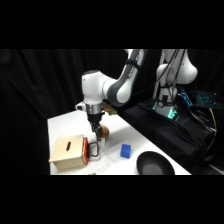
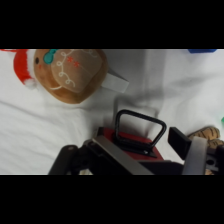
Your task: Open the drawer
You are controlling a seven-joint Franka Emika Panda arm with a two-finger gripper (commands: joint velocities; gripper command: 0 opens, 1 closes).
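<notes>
Fingers (image 2: 197, 155) spread open on either side of the black loop handle (image 2: 139, 131), gripping nothing, seen from the wrist; gripper (image 1: 95, 136) hanging from the white arm (image 1: 112, 87) just above that handle in the side view. White surface (image 1: 65, 125) under everything. Light-wood box (image 1: 68, 152) at the surface's 8 o'clock, slot in its top. Drawer (image 1: 86, 148) set in the box's right face, red-orange front flush, apparently closed. Black pan (image 1: 155, 164) at 5 o'clock. Gingerbread toy (image 2: 65, 72) with a red hat lying at 11 o'clock in the wrist view. Blue cube (image 1: 125, 150) between box and pan, apart from both.
</notes>
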